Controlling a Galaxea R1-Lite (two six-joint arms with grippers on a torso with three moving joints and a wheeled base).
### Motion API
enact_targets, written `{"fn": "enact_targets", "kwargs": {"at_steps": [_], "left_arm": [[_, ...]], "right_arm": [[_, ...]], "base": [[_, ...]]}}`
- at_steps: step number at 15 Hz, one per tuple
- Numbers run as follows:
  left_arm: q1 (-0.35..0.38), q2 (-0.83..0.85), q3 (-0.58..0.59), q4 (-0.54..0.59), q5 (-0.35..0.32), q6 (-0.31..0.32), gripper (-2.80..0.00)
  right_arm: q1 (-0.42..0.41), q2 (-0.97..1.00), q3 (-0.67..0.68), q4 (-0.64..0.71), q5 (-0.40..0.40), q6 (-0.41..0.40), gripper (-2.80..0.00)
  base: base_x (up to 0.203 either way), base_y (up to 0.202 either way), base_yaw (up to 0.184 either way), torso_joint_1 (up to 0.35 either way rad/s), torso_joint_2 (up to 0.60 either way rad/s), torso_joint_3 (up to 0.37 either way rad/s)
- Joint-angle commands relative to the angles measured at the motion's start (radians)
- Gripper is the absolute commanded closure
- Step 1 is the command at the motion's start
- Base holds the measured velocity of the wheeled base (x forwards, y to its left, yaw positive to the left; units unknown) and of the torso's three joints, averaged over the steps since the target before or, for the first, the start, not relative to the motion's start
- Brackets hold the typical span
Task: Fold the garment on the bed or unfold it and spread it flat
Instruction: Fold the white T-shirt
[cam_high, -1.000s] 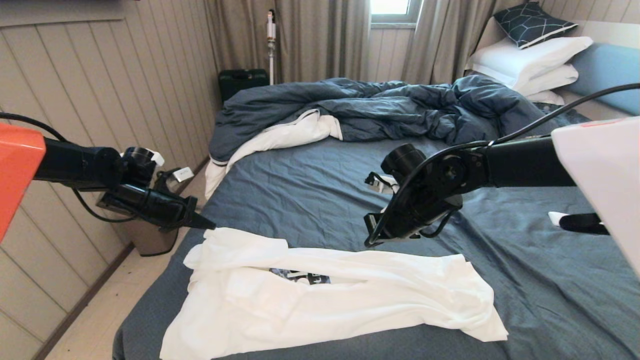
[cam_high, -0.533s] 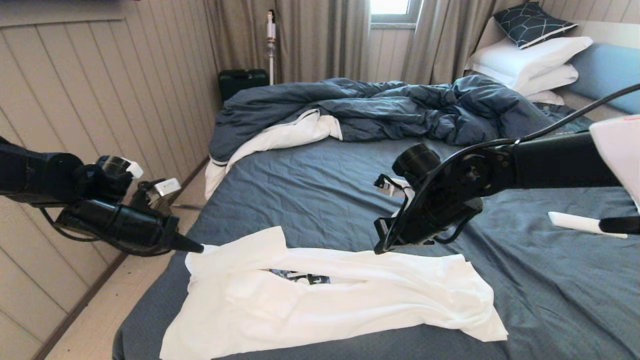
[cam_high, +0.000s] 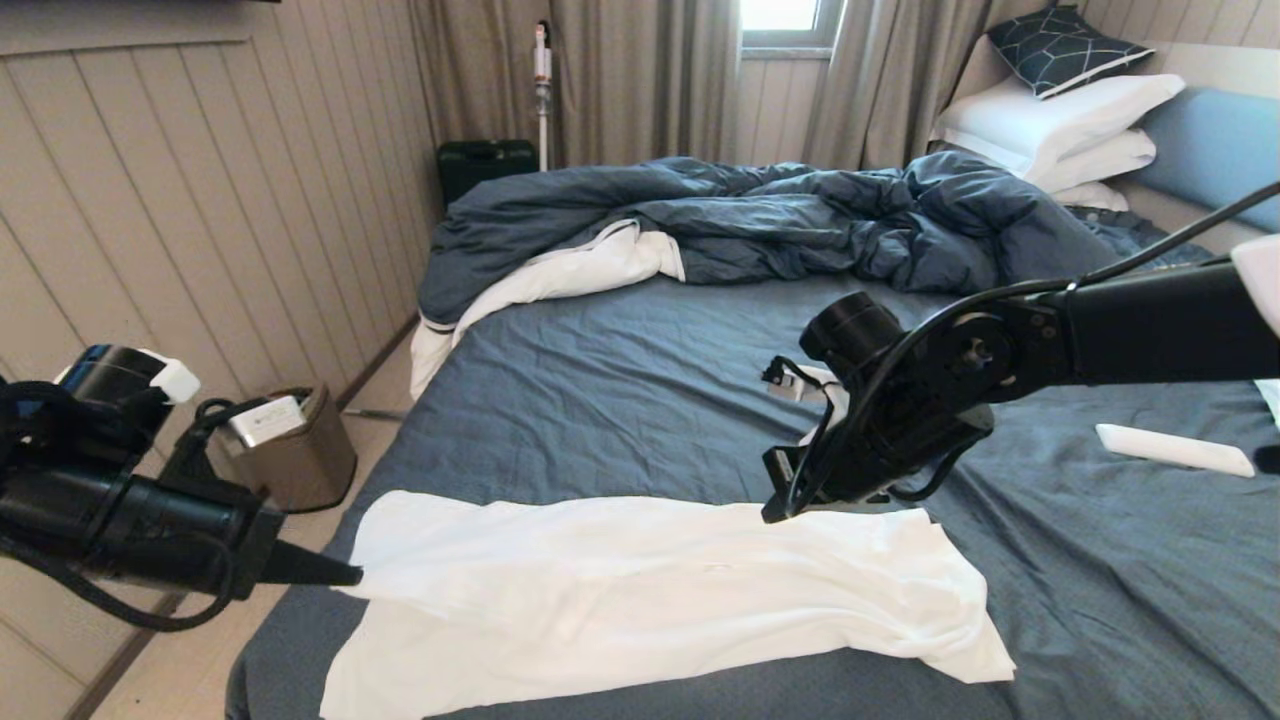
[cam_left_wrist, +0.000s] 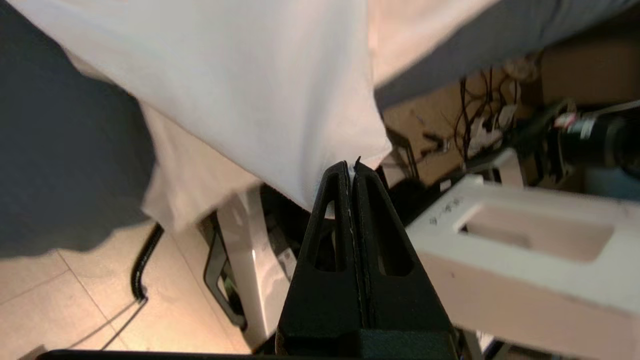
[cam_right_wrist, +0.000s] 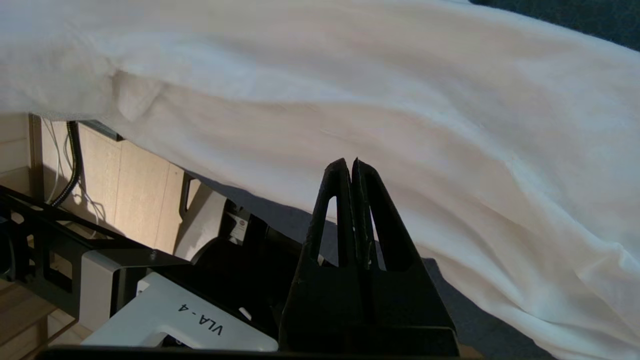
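A white garment (cam_high: 640, 590) lies in a long band across the near end of the bed (cam_high: 620, 380), whose sheet is dark blue-grey. The garment's near edge hangs over the bed's front. Beyond the bed's left edge, my left gripper (cam_high: 352, 575) is shut on the garment's left corner and holds it taut; in the left wrist view that corner (cam_left_wrist: 250, 90) ends between the closed tips (cam_left_wrist: 351, 167). My right gripper (cam_high: 772, 515) is shut on the garment's far edge, right of the middle. The right wrist view shows the closed tips (cam_right_wrist: 350, 164) against the white cloth (cam_right_wrist: 400, 100).
A rumpled blue duvet (cam_high: 760, 215) covers the far half of the bed, with white pillows (cam_high: 1060, 120) at the back right. A slim white object (cam_high: 1170, 450) lies on the sheet to the right. A metal bin (cam_high: 295, 450) stands on the floor by the panelled wall.
My left gripper has swung up, to the left and nearer, drawing the folded-over part out flat and covering the dark print. The right gripper has moved slightly to the right.
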Motion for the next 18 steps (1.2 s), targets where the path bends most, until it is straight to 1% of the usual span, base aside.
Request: {"fn": "enact_targets", "kwargs": {"at_steps": [1,5,9,11,14,18], "left_arm": [[-0.016,-0.071,0.076,0.001,-0.005,0.011,0.00],[-0.022,-0.108,0.141,-0.001,-0.014,0.018,0.00],[-0.022,-0.159,0.135,0.010,-0.015,0.018,0.00],[-0.022,-0.183,0.128,0.040,-0.014,0.019,0.00],[-0.022,-0.185,0.121,0.050,-0.014,0.019,0.00],[-0.022,-0.180,0.124,0.050,-0.014,0.019,0.00]], "right_arm": [[0.000,0.000,0.001,0.003,0.002,0.001,0.00],[0.011,0.014,-0.008,0.003,0.002,0.001,0.00],[0.005,0.076,-0.032,0.003,0.002,0.000,0.00],[0.000,0.122,-0.056,0.003,0.001,0.000,0.00],[0.001,0.205,-0.115,0.003,0.000,0.001,0.00],[0.011,0.271,-0.145,0.003,0.000,0.000,0.00]], "base": [[0.000,0.000,0.000,0.000,0.00,0.000],[0.000,0.000,0.000,0.000,0.00,0.000],[0.000,0.000,0.000,0.000,0.00,0.000],[0.000,0.000,0.000,0.000,0.00,0.000],[0.000,0.000,0.000,0.000,0.00,0.000],[0.000,0.000,0.000,0.000,0.00,0.000]]}}
